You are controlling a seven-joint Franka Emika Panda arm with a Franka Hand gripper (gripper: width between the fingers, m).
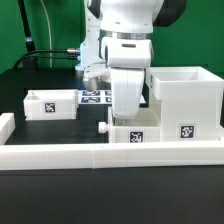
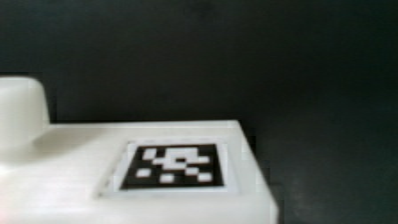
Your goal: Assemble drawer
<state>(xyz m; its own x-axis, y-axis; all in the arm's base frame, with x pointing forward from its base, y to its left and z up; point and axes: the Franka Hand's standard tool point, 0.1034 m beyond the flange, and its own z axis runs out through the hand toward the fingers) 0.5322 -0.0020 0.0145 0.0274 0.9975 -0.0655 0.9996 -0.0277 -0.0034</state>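
The large white drawer casing stands at the exterior view's right, open side up. One small tray sits at the left. A second tray with a knob lies in front, against the border wall. My gripper hangs straight down over this second tray, its fingertips hidden behind the tray's wall. The wrist view shows, very close and blurred, a white tray face with a square tag and a rounded white part beside it. No fingers show there.
The marker board lies flat behind the gripper, between the left tray and the casing. A long low white border wall runs along the front. A black cable trails at the back left before a green backdrop.
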